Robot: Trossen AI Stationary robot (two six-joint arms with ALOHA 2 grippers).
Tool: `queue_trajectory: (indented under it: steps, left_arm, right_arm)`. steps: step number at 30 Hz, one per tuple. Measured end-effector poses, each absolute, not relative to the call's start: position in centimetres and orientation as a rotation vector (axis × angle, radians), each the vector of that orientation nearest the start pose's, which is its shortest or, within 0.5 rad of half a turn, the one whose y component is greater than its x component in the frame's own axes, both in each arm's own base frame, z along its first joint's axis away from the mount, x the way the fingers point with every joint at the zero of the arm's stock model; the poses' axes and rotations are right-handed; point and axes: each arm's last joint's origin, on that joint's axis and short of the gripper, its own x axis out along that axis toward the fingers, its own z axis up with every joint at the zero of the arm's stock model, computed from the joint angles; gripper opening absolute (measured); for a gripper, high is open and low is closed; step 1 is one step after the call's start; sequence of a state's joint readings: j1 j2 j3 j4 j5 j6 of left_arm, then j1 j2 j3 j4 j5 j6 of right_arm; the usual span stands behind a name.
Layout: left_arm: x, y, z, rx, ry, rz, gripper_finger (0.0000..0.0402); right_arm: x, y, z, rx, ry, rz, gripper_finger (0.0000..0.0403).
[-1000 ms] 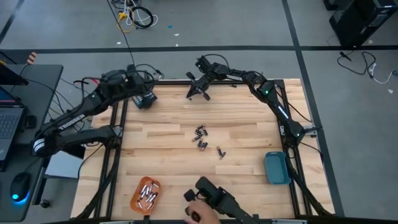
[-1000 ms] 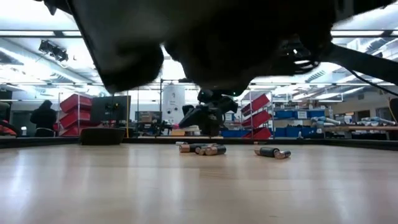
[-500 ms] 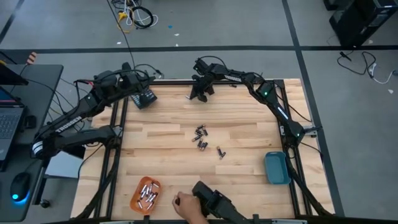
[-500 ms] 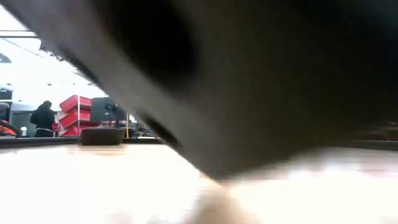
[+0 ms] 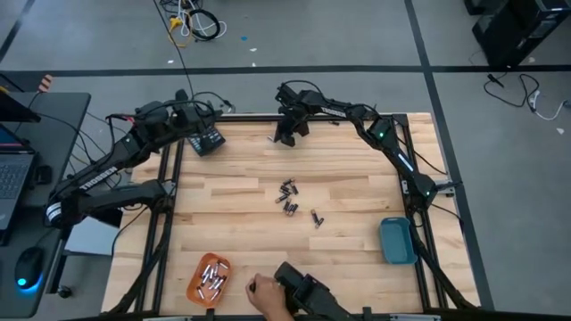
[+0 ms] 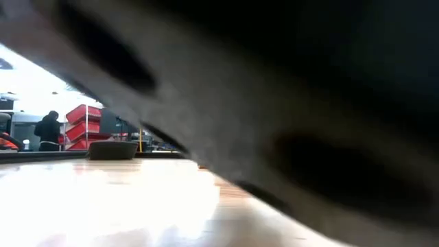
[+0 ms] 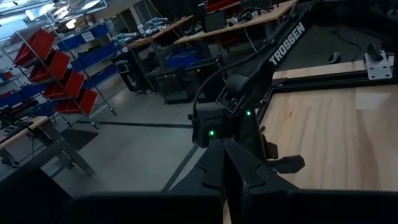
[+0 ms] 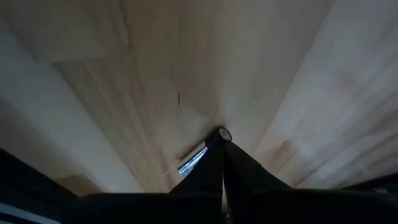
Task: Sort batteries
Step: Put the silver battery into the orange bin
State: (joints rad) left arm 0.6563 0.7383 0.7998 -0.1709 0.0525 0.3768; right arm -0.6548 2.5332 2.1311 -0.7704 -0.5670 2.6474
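Several batteries [image 5: 212,278] already sit in the orange tray [image 5: 195,287] at the near left corner, so you're partway through. The blue tray [image 5: 397,241] at the near right looks empty from above, as far as I can tell. A loose cluster of cells [image 5: 287,198] is left mid-table, with another one or two [image 5: 316,218] just beside it toward the blue tray, and one stray cell [image 8: 194,160] lies on the wood at the far edge, right by the right gripper's tips.

Right gripper [image 5: 285,135] is at the far edge, fingers clenched, holding nothing. Left gripper [image 5: 207,117] is parked at the far left corner by the dark keypad block [image 5: 208,141], also clenched and empty.

A person's hand [image 5: 264,295] is at the near edge on a dark device [image 5: 299,287]. Low view is mostly blocked by something dark close to the lens.

My read: the cluster is the bulk of what's left.
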Motion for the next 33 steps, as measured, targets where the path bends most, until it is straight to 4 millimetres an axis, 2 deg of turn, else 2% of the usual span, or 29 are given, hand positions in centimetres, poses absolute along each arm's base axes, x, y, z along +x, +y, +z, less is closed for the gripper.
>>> queue_trajectory:
  steps: [6, 8, 12, 15, 17, 22, 25, 27, 29, 33]
  left_arm:
    - [12.9, 9.7, 34.5, 0.322, 0.224, 0.574, 0.0001]
    - [12.9, 9.7, 34.5, 0.321, 0.224, 0.574, 0.0001]
    - [12.9, 9.7, 34.5, 0.321, 0.223, 0.574, 0.0001]
    - [12.9, 9.7, 34.5, 0.321, 0.223, 0.574, 0.0001]
    - [12.9, 9.7, 34.4, 0.319, 0.227, 0.574, 0.0001]
    - [12.9, 9.7, 34.2, 0.318, 0.249, 0.569, 0.0001]
    - [12.9, 9.7, 34.2, 0.318, 0.258, 0.567, 0.0001]
    - [12.8, 9.7, 34.0, 0.313, 0.273, 0.563, 0.0001]
    - [12.8, 9.7, 33.7, 0.3, 0.306, 0.556, 0.0001]
    - [13.2, 10.0, 32.7, 0.254, 0.38, 0.532, 0.0001]
  right_arm:
    - [42.5, -30.2, 12.9, -2.67, -0.248, 1.381, 0.0]
    - [42.6, -30.1, 12.7, -2.734, -0.32, 1.375, 0.0]
    - [43.5, -30.4, 14.3, -2.919, -0.55, 1.146, 0.0]
    - [44.1, -30.3, 16.1, -2.968, -0.603, 1.052, 0.0]
    - [44.6, -30.4, 17.1, -3.009, -0.524, 1.091, 0.0001]
    - [44.7, -30.9, 17.6, -3.028, -0.11, 1.416, 0.0002]
    - [44.7, -30.9, 17.5, -3.024, -0.103, 1.429, 0.0]
    - [44.8, -30.7, 17.7, -3.07, -0.241, 1.33, 0.0001]
    - [44.9, -30.6, 18.4, -3.163, -0.458, 1.167, 0.0003]
    - [44.2, -29.9, 21.7, -3.387, -1.015, 0.666, 0.0005]
